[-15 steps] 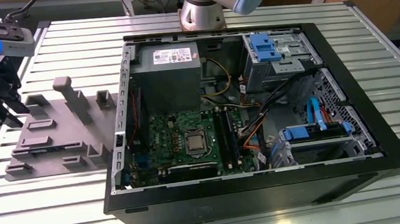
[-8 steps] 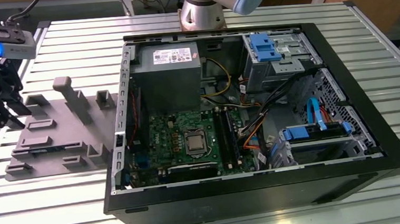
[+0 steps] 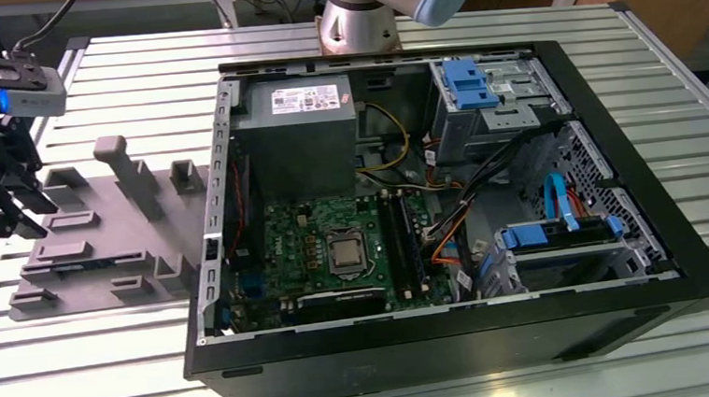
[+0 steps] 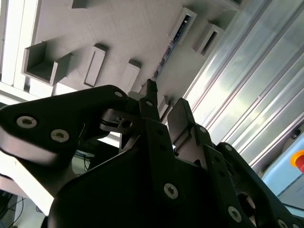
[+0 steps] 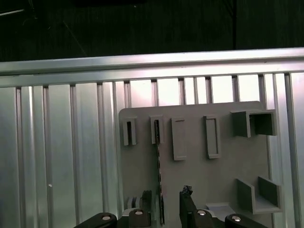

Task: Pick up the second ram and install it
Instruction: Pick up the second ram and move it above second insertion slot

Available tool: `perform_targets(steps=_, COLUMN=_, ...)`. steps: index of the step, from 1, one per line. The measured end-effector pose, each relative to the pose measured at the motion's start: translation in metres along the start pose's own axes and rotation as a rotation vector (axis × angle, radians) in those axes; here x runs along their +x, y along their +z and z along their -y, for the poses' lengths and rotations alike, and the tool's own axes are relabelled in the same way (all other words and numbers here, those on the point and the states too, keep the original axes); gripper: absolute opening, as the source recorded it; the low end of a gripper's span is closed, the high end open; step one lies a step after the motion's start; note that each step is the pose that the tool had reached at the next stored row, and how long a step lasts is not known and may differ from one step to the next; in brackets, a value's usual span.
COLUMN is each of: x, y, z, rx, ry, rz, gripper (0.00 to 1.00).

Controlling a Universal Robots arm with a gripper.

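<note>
Hovering over the grey holder plate point(image 5: 223, 171) at the exterior view's left, I am holding my pincer point(image 5: 166, 197) spread astride the edge-on second ram point(image 5: 158, 166), long axis running between my fingertips point(image 5: 186, 194).

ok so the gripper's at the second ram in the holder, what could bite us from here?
1. In the first wrist view the second ram stands on edge off-centre in the open gripper, nearer one finger; closing may tilt it in the grey holder.
2. Orange cables run beside the memory slots; they could snag the stick.
</note>
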State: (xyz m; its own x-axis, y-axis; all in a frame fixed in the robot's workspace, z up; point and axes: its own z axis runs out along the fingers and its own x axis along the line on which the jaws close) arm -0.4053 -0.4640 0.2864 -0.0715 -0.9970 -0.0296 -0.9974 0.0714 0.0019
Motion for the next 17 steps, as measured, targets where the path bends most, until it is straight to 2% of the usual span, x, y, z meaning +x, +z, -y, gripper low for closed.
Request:
perform_targets(steps=7, x=0.0002, y=0.0003, z=0.0000, rx=-0.0002, ry=0.000, rz=-0.0002, gripper=0.36)
perform_targets(steps=17, x=0.0006, y=0.0120, z=0.0001, rx=-0.0002, ry=0.000, rz=-0.0004, gripper=0.36)
